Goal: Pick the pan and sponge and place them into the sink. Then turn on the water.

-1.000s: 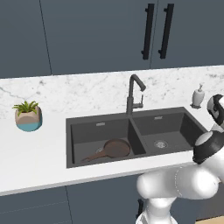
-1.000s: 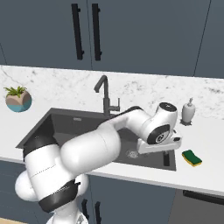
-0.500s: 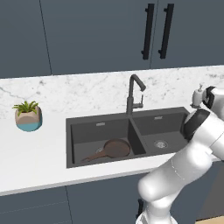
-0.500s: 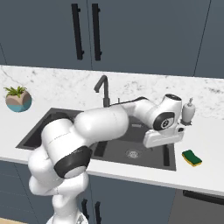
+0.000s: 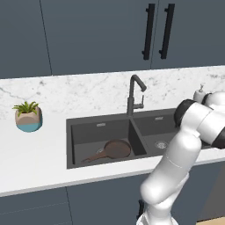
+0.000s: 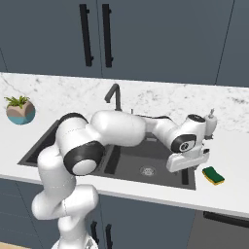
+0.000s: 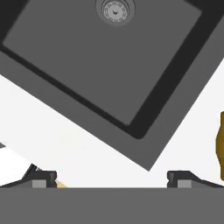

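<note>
The pan [image 5: 115, 149] lies in the left basin of the dark sink [image 5: 101, 122], its handle pointing left. On the white counter right of the sink [image 6: 131, 168] lies the sponge [image 6: 213, 175], yellow with a green layer. My gripper [image 6: 190, 168] hangs open over the sink's front right corner, just left of the sponge and holding nothing. In the hand view the open gripper [image 7: 111, 179] looks down on the right basin [image 7: 100, 65], and the sponge [image 7: 221, 144] peeks in at the right edge. No water shows at the faucet [image 5: 134, 94].
A white soap dispenser [image 6: 210, 121] stands behind the sponge at the back of the counter. A potted plant [image 5: 28, 116] sits far left. Dark cabinets with black handles [image 5: 157, 30] hang above the marble backsplash.
The arm has swung right and forward, carrying the open gripper from over the right basin to its front right corner beside the sponge. The pan and the sponge stay put.
</note>
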Available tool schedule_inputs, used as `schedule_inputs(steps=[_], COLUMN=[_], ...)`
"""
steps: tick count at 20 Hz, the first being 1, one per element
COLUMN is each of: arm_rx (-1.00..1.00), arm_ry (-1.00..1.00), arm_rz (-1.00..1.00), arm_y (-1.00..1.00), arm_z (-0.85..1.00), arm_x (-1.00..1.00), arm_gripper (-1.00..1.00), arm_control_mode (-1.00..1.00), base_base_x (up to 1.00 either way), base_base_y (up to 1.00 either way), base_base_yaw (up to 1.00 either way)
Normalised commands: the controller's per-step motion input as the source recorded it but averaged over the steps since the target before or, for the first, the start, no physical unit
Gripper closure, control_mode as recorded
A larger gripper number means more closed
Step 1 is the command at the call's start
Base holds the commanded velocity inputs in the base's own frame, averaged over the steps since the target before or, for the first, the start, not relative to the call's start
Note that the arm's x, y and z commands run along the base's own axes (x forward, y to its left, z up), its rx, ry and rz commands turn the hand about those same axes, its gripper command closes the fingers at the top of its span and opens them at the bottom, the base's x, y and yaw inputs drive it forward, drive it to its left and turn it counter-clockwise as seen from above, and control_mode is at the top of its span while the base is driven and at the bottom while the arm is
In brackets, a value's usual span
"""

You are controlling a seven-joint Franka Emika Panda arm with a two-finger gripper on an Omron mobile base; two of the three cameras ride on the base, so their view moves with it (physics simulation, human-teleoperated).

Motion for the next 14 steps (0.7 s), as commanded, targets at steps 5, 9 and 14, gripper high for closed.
schedule_inputs(steps=[5,9,14], arm_rx=[0.0,0.0,0.0], arm_ry=[-0.07,0.0,0.05], arm_rz=[0.02,0.01,0.0], arm_y=[-0.27,-0.29,-0.26], arm_z=[-0.17,0.07,0.16], arm_x=[0.21,0.22,0.22], arm_gripper=[-1.0,-1.0,-1.0], arm_control_mode=[-1.0,-1.0,-1.0], base_base_x=[0.0,0.0,0.0], base_base_y=[0.0,0.0,0.0], base_base_yaw=[0.0,0.0,0.0])
